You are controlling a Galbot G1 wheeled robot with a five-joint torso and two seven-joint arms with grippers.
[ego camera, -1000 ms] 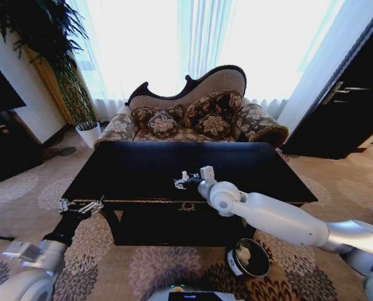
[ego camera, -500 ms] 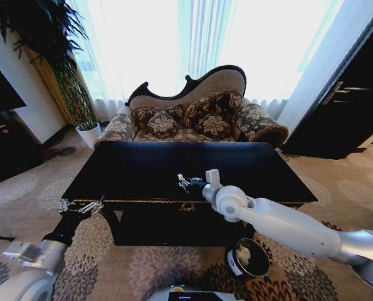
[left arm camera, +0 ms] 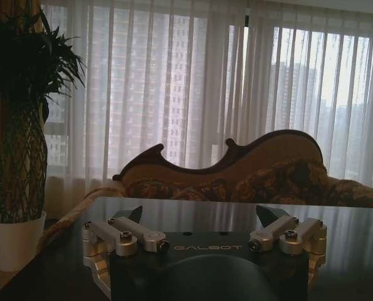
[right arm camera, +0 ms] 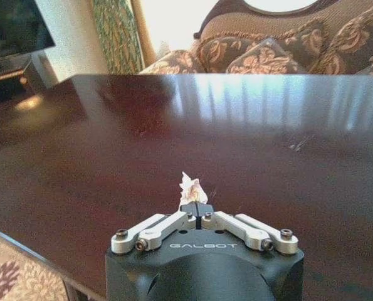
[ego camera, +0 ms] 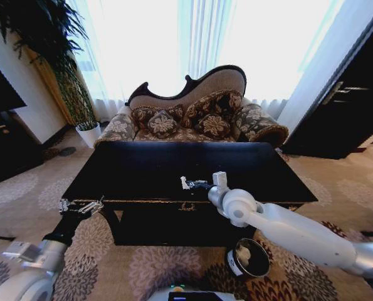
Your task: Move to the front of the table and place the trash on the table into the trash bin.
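Observation:
The glossy black table (ego camera: 136,168) stands straight ahead of me. My right gripper (ego camera: 194,184) hovers over its front middle, shut on a tiny white scrap of trash (ego camera: 184,182). In the right wrist view the scrap (right arm camera: 189,187) sticks out of the closed fingertips (right arm camera: 187,209), just above the dark tabletop (right arm camera: 111,138). On the carpet at the table's front right stands the black trash bin (ego camera: 259,258) with something white inside. My left gripper (ego camera: 81,205) waits open at the table's front left corner; its wrist view shows the left gripper (left arm camera: 199,219) empty over the tabletop (left arm camera: 192,208).
A patterned sofa (ego camera: 192,116) stands behind the table. A tall plant in a white pot (ego camera: 88,133) is at the back left, a dark door (ego camera: 352,106) at the right, dark furniture (ego camera: 4,138) at the left. Patterned carpet surrounds the table.
My right arm has shifted to the right along the table's front, and its gripper has shut on the white scrap. The left arm has stayed still.

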